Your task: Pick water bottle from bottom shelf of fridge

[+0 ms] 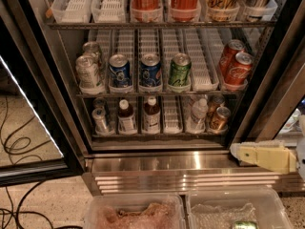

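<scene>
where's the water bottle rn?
In the camera view, the small clear plastic water bottle stands right of centre on the bottom wire shelf, left of a copper can; pale yellow gripper is lower right.

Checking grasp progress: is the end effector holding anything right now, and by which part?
Nothing is held. The end effector hangs low at right, outside the fridge before its steel base, apart from the water bottle standing on the bottom shelf.

My gripper (pixel 244 152) reaches in from the right edge of the view, low down. It lies almost level and points left, its rounded, whitish tip a touch higher than its pale yellow body. Behind it only a sliver of my grey-white wrist (pixel 301 152) shows. The rest of my arm is out of sight.
</scene>
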Controlling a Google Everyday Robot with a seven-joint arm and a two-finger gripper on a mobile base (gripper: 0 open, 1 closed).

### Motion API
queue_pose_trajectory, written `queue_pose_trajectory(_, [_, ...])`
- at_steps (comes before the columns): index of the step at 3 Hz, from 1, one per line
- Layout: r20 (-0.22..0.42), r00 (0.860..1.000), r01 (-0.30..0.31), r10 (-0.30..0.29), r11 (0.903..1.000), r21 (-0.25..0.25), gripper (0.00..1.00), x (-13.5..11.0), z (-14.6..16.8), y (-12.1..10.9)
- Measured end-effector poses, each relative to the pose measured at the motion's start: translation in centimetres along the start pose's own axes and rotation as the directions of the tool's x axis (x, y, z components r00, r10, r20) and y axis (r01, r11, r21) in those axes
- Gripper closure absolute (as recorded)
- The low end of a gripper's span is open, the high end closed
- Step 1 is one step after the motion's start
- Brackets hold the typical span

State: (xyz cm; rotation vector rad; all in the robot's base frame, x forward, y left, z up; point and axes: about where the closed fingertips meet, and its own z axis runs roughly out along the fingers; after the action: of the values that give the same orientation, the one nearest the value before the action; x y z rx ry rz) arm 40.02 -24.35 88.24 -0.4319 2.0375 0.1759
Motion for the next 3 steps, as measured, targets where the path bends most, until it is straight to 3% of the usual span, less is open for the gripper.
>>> queue_pose_trajectory(1, [0.004,0.998,-0.056,0.055,0.9967,0.059,0.0,4.0,1.3,0.0])
queue_pose_trajectory(2, [0.094,0.98,-0.188,0.174,0.9696,0.157,0.0,7.0,2.7,-3.2])
queue_pose_trajectory(3, [0.192,0.941,-0.322,0.278,0.91,0.261,0.0,9.9,2.5,-7.5])
